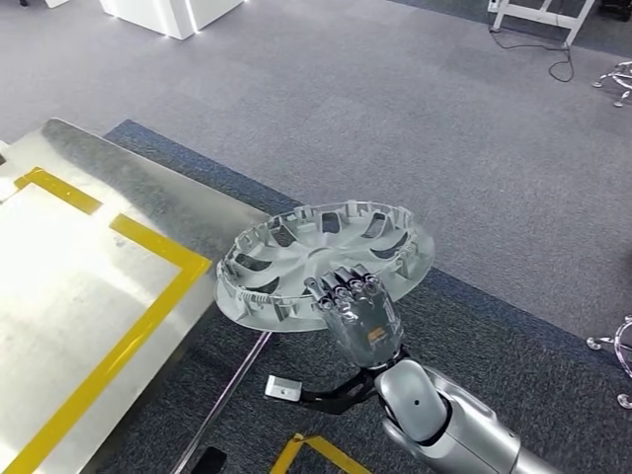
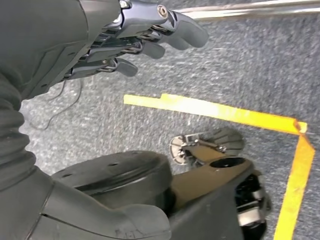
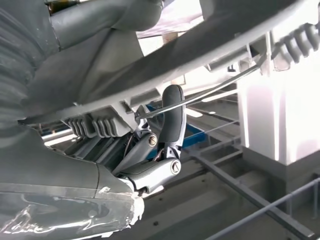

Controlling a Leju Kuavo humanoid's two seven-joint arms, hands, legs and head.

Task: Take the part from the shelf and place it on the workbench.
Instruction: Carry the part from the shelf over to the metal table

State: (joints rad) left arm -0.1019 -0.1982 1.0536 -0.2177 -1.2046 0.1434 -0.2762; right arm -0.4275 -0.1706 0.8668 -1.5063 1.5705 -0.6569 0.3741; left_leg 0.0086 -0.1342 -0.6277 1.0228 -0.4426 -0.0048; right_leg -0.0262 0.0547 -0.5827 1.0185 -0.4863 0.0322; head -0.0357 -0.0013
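The part is a silver-grey wheel cover (image 1: pixel 326 259), held roughly level above the dark carpet just right of the metal workbench (image 1: pixel 82 286). My right hand (image 1: pixel 356 314) grips its near rim, fingers curled over the edge. In the right wrist view the cover's rim (image 3: pixel 211 45) runs across the frame with a finger (image 3: pixel 171 120) hooked against it. My left hand (image 2: pixel 128 37) hangs over the carpet, fingers apart and holding nothing.
The workbench top carries a yellow-taped rectangle (image 1: pixel 141 326). Yellow floor tape (image 2: pixel 226 112) marks the carpet near my feet. Cables (image 1: pixel 555 64) and a white frame (image 1: pixel 544 15) lie at the far right; a white cabinet base (image 1: pixel 171 15) stands at the back.
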